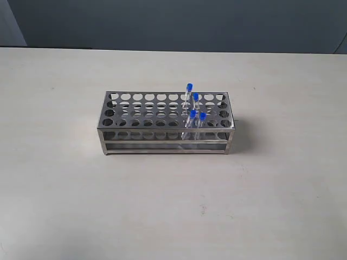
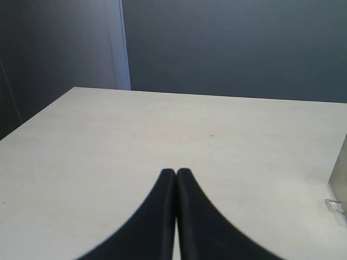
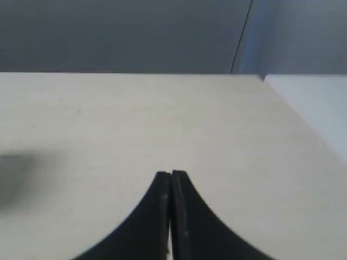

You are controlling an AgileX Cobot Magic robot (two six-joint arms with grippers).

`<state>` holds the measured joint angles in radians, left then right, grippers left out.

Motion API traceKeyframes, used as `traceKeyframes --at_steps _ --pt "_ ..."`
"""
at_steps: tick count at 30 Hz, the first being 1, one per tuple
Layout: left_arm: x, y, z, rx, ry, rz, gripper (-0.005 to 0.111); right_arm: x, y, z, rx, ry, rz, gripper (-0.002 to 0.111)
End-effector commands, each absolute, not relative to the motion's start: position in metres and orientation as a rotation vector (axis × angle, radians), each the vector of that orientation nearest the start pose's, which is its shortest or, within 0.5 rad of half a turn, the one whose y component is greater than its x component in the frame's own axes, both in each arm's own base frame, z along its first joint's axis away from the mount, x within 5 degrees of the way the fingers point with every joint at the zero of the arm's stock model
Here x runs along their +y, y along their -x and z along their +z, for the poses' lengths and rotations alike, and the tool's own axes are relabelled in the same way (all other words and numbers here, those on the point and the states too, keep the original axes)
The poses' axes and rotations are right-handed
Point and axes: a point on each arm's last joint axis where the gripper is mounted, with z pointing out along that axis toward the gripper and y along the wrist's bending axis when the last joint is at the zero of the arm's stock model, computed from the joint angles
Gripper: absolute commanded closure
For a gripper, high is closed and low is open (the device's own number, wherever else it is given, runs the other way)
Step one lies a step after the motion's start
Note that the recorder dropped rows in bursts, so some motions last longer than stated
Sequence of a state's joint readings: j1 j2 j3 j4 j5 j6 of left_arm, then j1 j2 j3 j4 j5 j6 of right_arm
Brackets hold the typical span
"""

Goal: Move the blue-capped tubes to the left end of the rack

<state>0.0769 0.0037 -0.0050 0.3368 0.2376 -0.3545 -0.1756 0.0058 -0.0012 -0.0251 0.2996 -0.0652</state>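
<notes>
Left gripper [image 2: 176,173] tips pressed together above your table [image 2: 162,124] | right gripper [image 3: 171,174] likewise closed | your four blue-capped tubes [image 1: 192,115] stand clustered toward the right end of the rack [image 1: 146,142], mid-table | dark wall [image 1: 162,21] behind

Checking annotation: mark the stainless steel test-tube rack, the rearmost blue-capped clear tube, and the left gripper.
stainless steel test-tube rack [image 1: 157,129]: exterior view, front edge of top plate.
rearmost blue-capped clear tube [image 1: 189,86]: exterior view, blue cap.
left gripper [image 2: 175,172]: left wrist view, between shut black fingertips.

One rectangular stainless steel rack with round holes [image 1: 142,136]; four slender clear tubes with bright blue caps [image 1: 192,122], all standing near that rack's right end.
</notes>
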Motion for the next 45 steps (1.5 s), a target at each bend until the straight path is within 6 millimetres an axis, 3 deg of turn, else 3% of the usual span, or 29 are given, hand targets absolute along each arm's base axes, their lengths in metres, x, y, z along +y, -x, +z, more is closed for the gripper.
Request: traceKeyframes --at_steps 1,7,14,23,26,28,30,31,33,35,36,39,41,45 --pt "0.011 -0.055 0.193 1.704 0.143 0.094 0.106 -0.01 -0.056 0.208 1.542 -0.061 -0.221 0.108" --pt "0.011 -0.055 0.193 1.704 0.143 0.094 0.106 -0.012 -0.053 0.223 1.323 -0.39 0.131 0.108" --pt "0.011 -0.055 0.193 1.704 0.143 0.094 0.106 -0.017 -0.051 0.229 1.171 -0.599 0.342 0.108" --pt "0.011 -0.055 0.193 1.704 0.143 0.094 0.106 -0.015 -0.053 0.223 1.218 -0.679 0.46 0.108" --pt "0.011 -0.055 0.193 1.704 0.143 0.094 0.106 -0.019 -0.049 0.232 1.099 -0.663 0.431 0.108" --pt "0.011 -0.055 0.193 1.704 0.143 0.094 0.106 -0.02 -0.044 0.26 0.974 -0.547 0.328 0.109" --pt "0.011 -0.055 0.193 1.704 0.143 0.094 0.106 -0.017 -0.056 0.315 1.004 -0.379 0.182 0.109" --pt "0.011 -0.055 0.193 1.704 0.143 0.094 0.106 -0.015 -0.07 0.357 1.005 -0.278 0.103 0.109" --pt "0.011 -0.055 0.193 1.704 0.143 0.094 0.106 -0.013 -0.116 0.425 1.044 -0.07 -0.019 0.109" --pt "0.011 -0.055 0.193 1.704 0.143 0.094 0.106 -0.012 -0.154 0.456 1.124 0.017 -0.008 0.109" --pt "0.011 -0.055 0.193 1.704 0.143 0.094 0.106 -0.009 -0.171 0.459 1.179 0.083 -0.008 0.109" --pt "0.011 -0.055 0.193 1.704 0.143 0.094 0.106 0.02 -0.208 0.439 1.338 0.335 0.175 0.109" --pt "0.011 -0.055 0.193 1.704 0.143 0.094 0.106 0.045 -0.232 0.397 1.488 0.482 0.333 0.109" --pt "0.011 -0.055 0.193 1.704 0.143 0.094 0.106 0.077 -0.263 0.304 1.711 0.508 0.309 0.109"
